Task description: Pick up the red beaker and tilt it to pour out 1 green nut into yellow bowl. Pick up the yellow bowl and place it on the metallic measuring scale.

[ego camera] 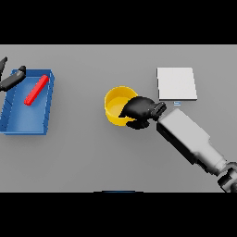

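At the far left edge of the head view, the left hand (10, 79) is seen only in part, dark, lying over the upper left corner of a blue tray (14, 124). Whether its fingers are spread or curled cannot be told from what shows. Just to the right of that hand, inside the tray, a red beaker (36, 90) is seen lying on its side as a long red shape, slanted, with its upper end toward the tray's far right corner. It is not touched by the left hand as far as can be judged. No green nut can be made out.

Well to the right of the tray, on the grey table (83, 157), the yellow bowl (115, 102) is found upright, its hollow open to the view. Its right rim is covered by the right hand (139, 111), whose dark fingers are curled over the near right edge of the bowl while the thumb is set lower, against the outer wall; the bowl is thus gripped at the rim. The bowl appears to rest on the table, though whether it is lifted cannot be told.

The white and grey right arm (190, 139) is run from that hand down to the lower right corner. Up and to the right of the right hand, near it but apart from the bowl, the metallic measuring scale (176, 83) is seen as a pale flat square, with nothing upon it.
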You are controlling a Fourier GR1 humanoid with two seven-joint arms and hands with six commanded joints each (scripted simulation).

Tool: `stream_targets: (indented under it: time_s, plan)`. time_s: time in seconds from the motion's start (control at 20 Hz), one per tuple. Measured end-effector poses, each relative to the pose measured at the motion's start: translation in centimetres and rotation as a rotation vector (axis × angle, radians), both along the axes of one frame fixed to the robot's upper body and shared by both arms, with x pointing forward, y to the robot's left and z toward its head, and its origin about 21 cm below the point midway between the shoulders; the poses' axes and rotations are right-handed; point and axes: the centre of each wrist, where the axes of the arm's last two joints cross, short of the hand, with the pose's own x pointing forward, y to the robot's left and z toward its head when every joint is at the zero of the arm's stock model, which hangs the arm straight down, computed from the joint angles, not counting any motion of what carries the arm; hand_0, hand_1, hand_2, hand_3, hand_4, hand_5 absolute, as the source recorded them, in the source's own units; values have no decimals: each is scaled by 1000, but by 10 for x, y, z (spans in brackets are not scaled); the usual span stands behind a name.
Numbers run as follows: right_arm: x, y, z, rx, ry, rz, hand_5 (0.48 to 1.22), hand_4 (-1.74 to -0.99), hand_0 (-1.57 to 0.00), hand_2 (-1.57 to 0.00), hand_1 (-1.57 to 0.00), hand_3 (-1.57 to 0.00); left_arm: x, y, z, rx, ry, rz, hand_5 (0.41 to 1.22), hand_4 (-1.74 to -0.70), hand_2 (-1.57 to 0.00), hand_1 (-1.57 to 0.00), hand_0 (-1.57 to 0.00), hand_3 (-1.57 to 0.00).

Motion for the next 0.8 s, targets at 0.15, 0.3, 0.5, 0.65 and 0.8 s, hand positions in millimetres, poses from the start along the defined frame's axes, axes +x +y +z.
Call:
stream_targets:
  time_s: [0.15, 0.3, 0.5, 0.65, 0.8]
  plan:
    - [0, -2, 4, -16, 10, 0, 1166, -1658, -1337, -1246, -1327, -1066, 2, -5, 2, 7, 5, -5, 711, -784, 1, 1, 1, 1]
    - [0, -3, 8, -36, 25, -20, 1193, -1698, -1451, -1330, -1446, -1171, 3, -1, 1, 11, 1, -2, 712, -785, 1, 1, 1, 1]
    - [1, -4, 18, -5, 24, -9, 1209, -1724, -1522, -1415, -1520, -1185, 1, 0, 2, 7, 5, -3, 704, -778, 1, 1, 1, 1]
    - [2, -11, 36, -6, 8, -26, 1215, -1732, -1546, -1459, -1545, -1160, 0, -4, 1, 19, -6, -14, 707, -771, 1, 1, 1, 1]
    - [2, -16, 56, -17, -21, -53, 1218, -1736, -1558, -1451, -1558, -1204, 0, -3, 3, 7, -12, -20, 702, -780, 1, 1, 1, 1]
